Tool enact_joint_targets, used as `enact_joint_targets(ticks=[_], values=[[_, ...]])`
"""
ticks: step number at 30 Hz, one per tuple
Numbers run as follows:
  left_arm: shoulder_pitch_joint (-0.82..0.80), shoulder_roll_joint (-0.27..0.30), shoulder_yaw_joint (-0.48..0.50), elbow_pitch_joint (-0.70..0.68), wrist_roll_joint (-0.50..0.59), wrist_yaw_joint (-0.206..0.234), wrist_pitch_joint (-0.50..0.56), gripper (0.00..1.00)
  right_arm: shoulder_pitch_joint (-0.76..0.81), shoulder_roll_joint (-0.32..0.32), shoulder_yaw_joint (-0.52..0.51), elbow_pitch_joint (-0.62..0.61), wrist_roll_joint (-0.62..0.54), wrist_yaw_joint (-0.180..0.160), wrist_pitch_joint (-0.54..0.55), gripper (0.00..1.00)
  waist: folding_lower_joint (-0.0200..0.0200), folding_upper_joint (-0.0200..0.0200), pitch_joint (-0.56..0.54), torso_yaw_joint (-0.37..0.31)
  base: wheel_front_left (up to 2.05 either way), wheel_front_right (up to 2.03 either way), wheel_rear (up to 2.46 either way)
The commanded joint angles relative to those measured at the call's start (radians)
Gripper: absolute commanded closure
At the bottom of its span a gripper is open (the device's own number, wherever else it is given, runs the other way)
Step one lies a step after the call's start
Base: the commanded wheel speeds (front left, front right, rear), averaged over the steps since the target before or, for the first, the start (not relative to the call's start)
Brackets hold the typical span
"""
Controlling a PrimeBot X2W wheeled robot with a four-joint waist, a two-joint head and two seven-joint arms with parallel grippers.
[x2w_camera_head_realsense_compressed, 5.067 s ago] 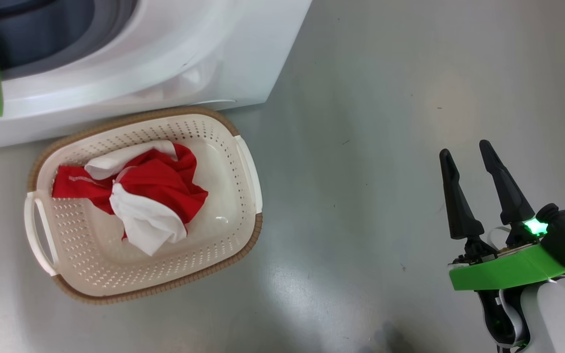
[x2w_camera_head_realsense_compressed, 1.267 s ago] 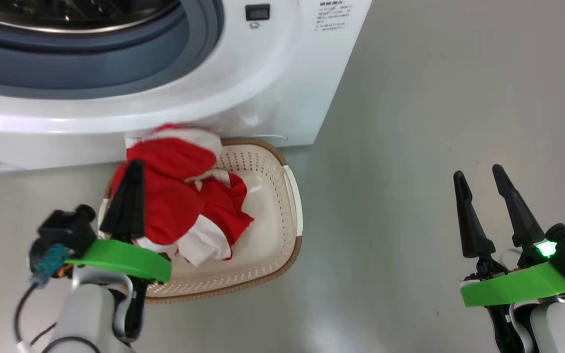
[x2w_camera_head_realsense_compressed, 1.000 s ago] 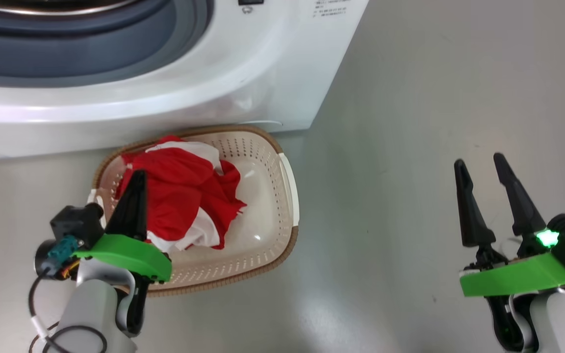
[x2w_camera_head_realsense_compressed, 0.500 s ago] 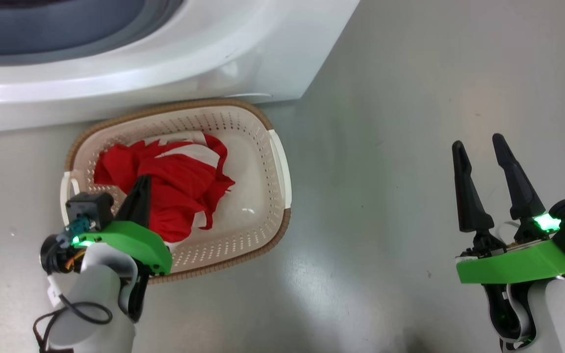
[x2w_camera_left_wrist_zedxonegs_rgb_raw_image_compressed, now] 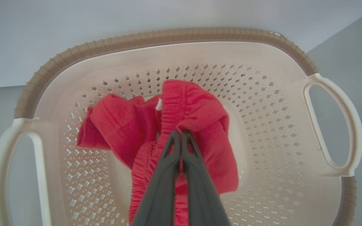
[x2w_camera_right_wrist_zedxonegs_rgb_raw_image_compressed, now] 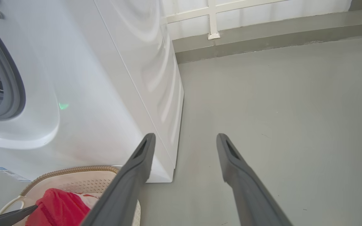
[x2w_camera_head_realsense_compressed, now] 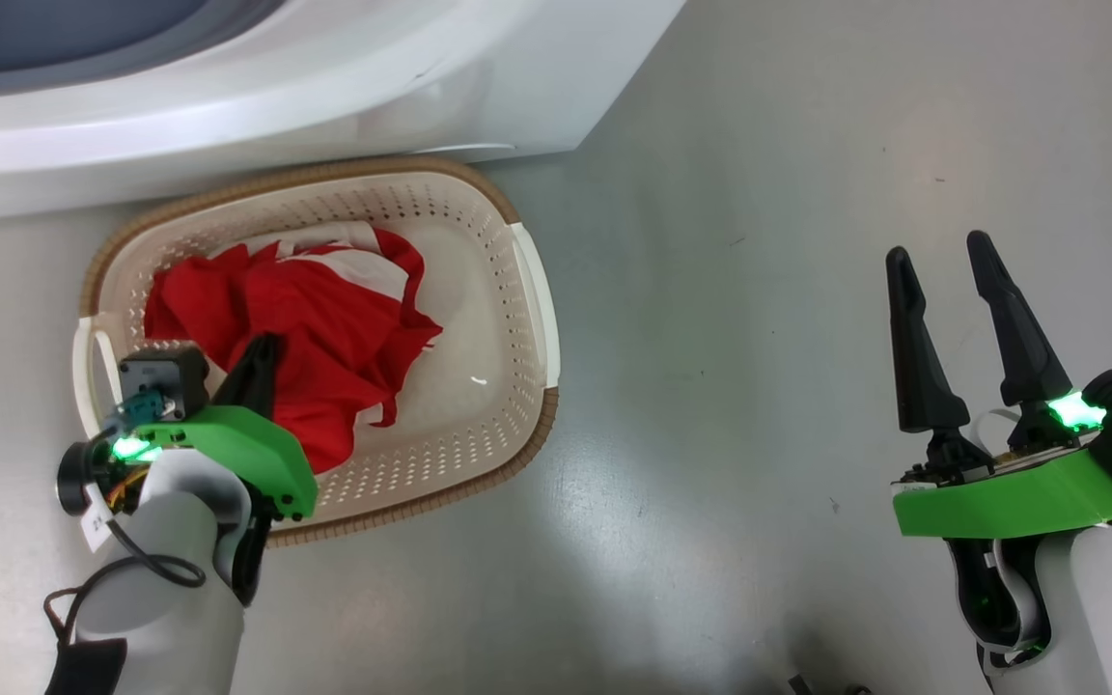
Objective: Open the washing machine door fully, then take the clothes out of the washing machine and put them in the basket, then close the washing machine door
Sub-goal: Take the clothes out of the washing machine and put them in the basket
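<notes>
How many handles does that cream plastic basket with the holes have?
2: the cream-white perforated plastic basket has one white loop handle on the left wrist view's right side and another on its left side.

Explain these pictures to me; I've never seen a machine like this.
This is a wheeled robot with two arms, each ending in a two-fingered tool. One picture comes from its head, looking down at the floor; the other two come from cameras on its wrists. A washer stands on the floor with a basket in front of it. The left tool is shut on red clothes inside the basket. The right tool hangs open over bare floor, holding nothing.
</notes>
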Motion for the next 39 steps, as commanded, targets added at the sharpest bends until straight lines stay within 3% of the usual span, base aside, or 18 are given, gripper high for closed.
enact_joint_targets(ticks=[1,3,5,6,8,10,12,13,39], values=[[0.007,0.030,0.017,0.001,-0.011,-0.006,-0.005,1.00,0.004,-0.002,0.026,-0.024,0.003,0.006,-0.006,0.00,0.0000,-0.0001,0.003,-0.003,0.00,0.00,0.00],[-0.001,0.033,0.013,0.011,-0.014,-0.006,-0.005,0.97,0.003,-0.001,0.028,-0.023,0.003,0.006,-0.006,0.00,0.0000,-0.0001,0.006,-0.004,0.00,0.00,0.00],[-0.006,0.036,0.009,0.017,-0.019,-0.006,-0.005,0.82,0.001,0.000,0.029,-0.022,0.003,0.006,-0.006,0.00,0.0000,-0.0001,0.007,-0.005,0.00,0.00,0.00],[-0.009,0.038,0.003,0.021,-0.024,-0.006,-0.005,0.65,0.001,0.000,0.028,-0.021,0.003,0.006,-0.006,0.00,0.0000,-0.0001,0.006,-0.005,0.00,0.00,0.00],[-0.010,0.038,-0.001,0.023,-0.030,-0.006,-0.005,0.51,0.001,0.001,0.027,-0.020,0.003,0.006,-0.006,0.00,0.0000,-0.0001,0.004,-0.003,0.00,0.00,0.00],[-0.010,0.038,-0.005,0.023,-0.036,-0.006,-0.005,0.22,0.002,0.001,0.026,-0.019,0.002,0.006,-0.006,0.00,0.0000,-0.0001,0.000,-0.002,0.00,0.00,0.00],[-0.007,0.037,-0.007,0.020,-0.042,-0.006,-0.005,0.03,0.002,0.001,0.024,-0.018,0.002,0.006,-0.006,0.00,0.0000,-0.0001,-0.006,0.001,0.00,0.00,0.00],[-0.005,0.037,-0.007,0.016,-0.045,-0.006,-0.005,0.00,0.002,0.001,0.024,-0.017,0.001,0.006,-0.006,0.00,0.0000,-0.0001,-0.009,0.002,0.00,0.00,0.00],[0.141,0.041,0.041,-0.194,-0.055,-0.006,-0.005,0.00,0.056,-0.026,0.024,0.022,0.004,0.006,-0.006,0.00,0.0000,-0.0001,-0.213,0.042,0.00,0.00,0.00]])
